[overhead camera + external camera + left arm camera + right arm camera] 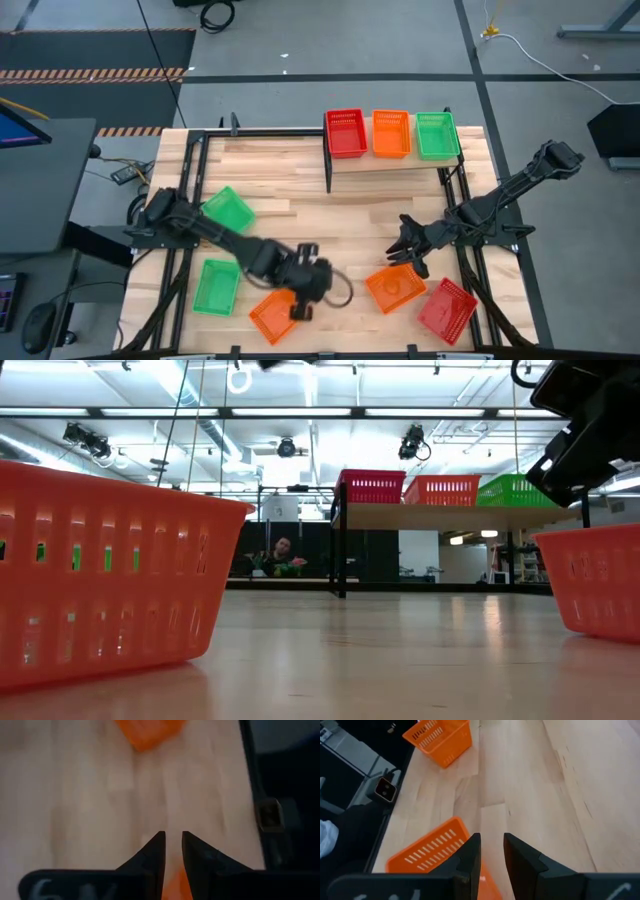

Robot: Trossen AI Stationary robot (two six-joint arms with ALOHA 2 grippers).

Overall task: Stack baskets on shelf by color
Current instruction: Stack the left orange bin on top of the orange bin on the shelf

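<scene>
- light-wood shelf [390,163] on black posts at the far edge of the table [300,190]; three baskets on it side by side, one layer: red basket [346,132], then orange basket [391,132], then green basket [437,134]; same row shows in low view, red [371,486], orange [441,489], green [515,489]
- five more baskets loose on the tabletop, none stacked
- left side: tilted green basket [228,209] near the left arm's base; second green one [216,286] nearer the front edge; front orange basket [273,314] just beside it, at the front edge
- left gripper [300,308] over the right end of that front orange basket; wrist view: fingers [152,855] w/ only a narrow slit between them, orange plastic showing in the slit at the frame's edge; cannot tell if they're pinching the rim or just above it
- right side: mid orange basket [395,287] front of centre; tilted red basket [446,310] just right of it, close
- right gripper [408,250] hangs just behind the mid orange basket, apart from it; wrist view: fingers [470,855] narrowly parted, nothing between them; that basket's mesh wall [432,851] beside one finger
- bg of low view: a person [280,557] seated beyond the table
</scene>
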